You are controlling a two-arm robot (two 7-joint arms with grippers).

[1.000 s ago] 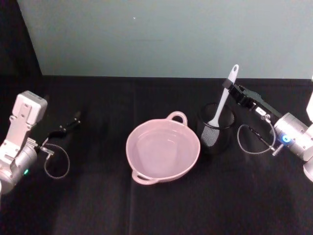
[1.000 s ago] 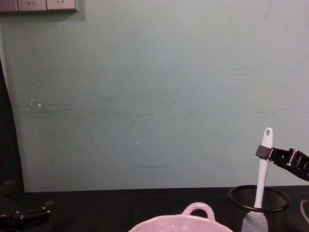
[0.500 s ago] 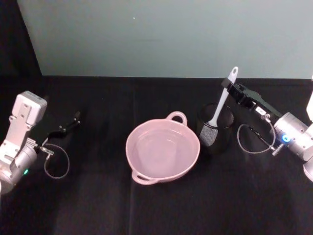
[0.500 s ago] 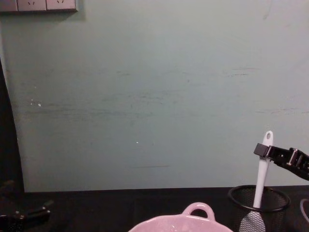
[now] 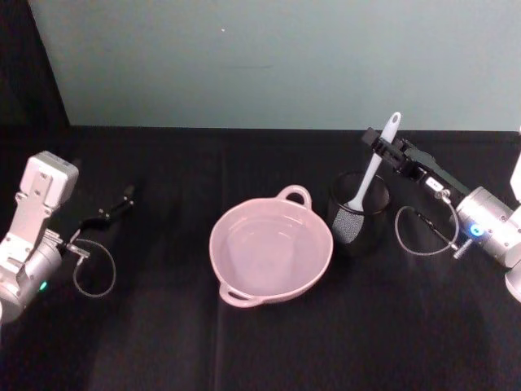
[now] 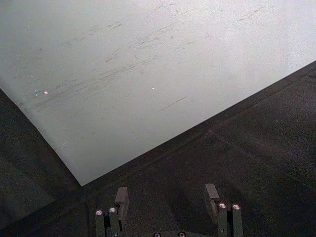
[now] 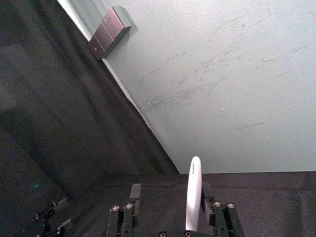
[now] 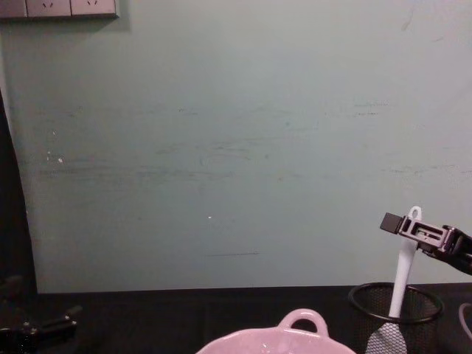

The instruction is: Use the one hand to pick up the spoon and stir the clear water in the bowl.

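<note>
The spoon (image 5: 374,165) stands tilted at right of centre in the head view, its bowl end inside the black mesh cup (image 5: 357,215). The right gripper (image 5: 384,144) is opening around the upper handle (the holed tip protrudes above). The pink bowl (image 5: 271,249) sits centre frame, just left of the cup, on a black cloth table (image 5: 163,326). A pale green wall (image 8: 221,147) stands behind. The left gripper (image 6: 168,195), at far left, has its fingers apart.

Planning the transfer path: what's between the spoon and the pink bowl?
Head view: the spoon stands in the black mesh cup, the right pincer opening around it. Only the cup's wall separates it from the bowl.
</note>
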